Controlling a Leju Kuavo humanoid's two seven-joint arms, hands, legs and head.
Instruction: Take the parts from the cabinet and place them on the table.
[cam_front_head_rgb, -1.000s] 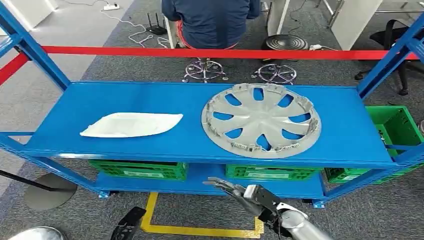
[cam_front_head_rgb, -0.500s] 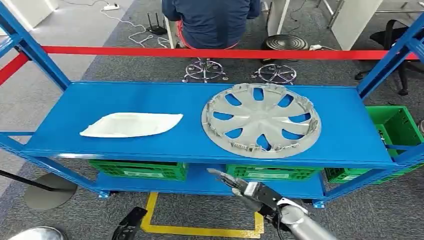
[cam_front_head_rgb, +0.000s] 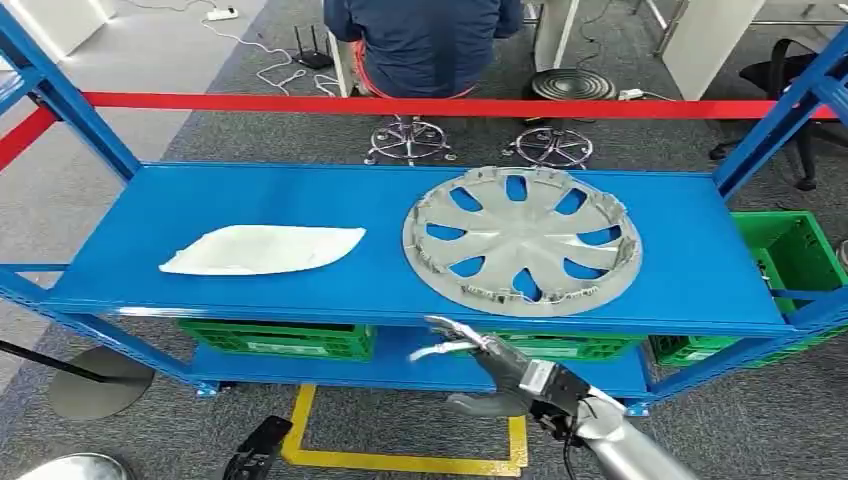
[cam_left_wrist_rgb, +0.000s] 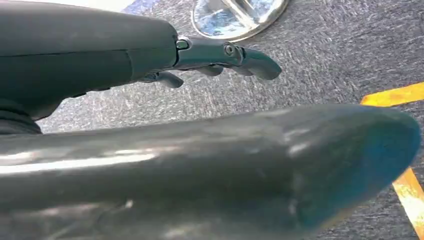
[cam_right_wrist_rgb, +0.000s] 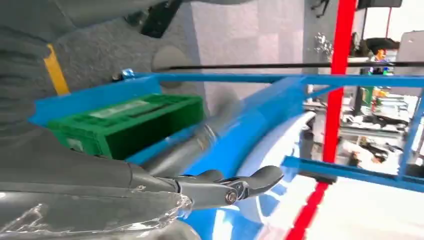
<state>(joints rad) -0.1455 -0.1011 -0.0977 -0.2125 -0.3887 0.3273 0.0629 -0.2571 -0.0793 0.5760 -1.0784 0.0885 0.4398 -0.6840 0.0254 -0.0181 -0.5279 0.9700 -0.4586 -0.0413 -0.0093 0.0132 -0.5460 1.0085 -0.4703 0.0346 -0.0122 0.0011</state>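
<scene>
Presently, from the head view, a grey wheel cover (cam_front_head_rgb: 522, 240) is lying flat on the blue shelf (cam_front_head_rgb: 300, 200), sitting toward three o'clock of the shelf's middle, and a white moulded part (cam_front_head_rgb: 262, 249) is lying flat toward nine o'clock, well apart from it. Below the shelf's front edge, at six o'clock of the wheel cover, the right hand (cam_front_head_rgb: 500, 372) is hovering with its fingers spread apart and holding nothing, touching neither part. Green crates (cam_front_head_rgb: 280, 340) are sitting on the lower level under the shelf. A red rail (cam_front_head_rgb: 400, 105) is running across at twelve o'clock, and a seated person (cam_front_head_rgb: 425, 45) in a dark top is sitting beyond it.

Next, in the left wrist view, the left hand (cam_left_wrist_rgb: 150, 60) is hanging over grey carpet, its dark fingers (cam_left_wrist_rgb: 250, 57) lying loosely extended with nothing between them. A yellow floor line (cam_left_wrist_rgb: 400, 95) is showing beside it.

Lastly, in the right wrist view, the right hand's fingers (cam_right_wrist_rgb: 240, 185) are reaching out apart and empty, just beside the blue shelf's edge, with a green crate showing beneath.
</scene>
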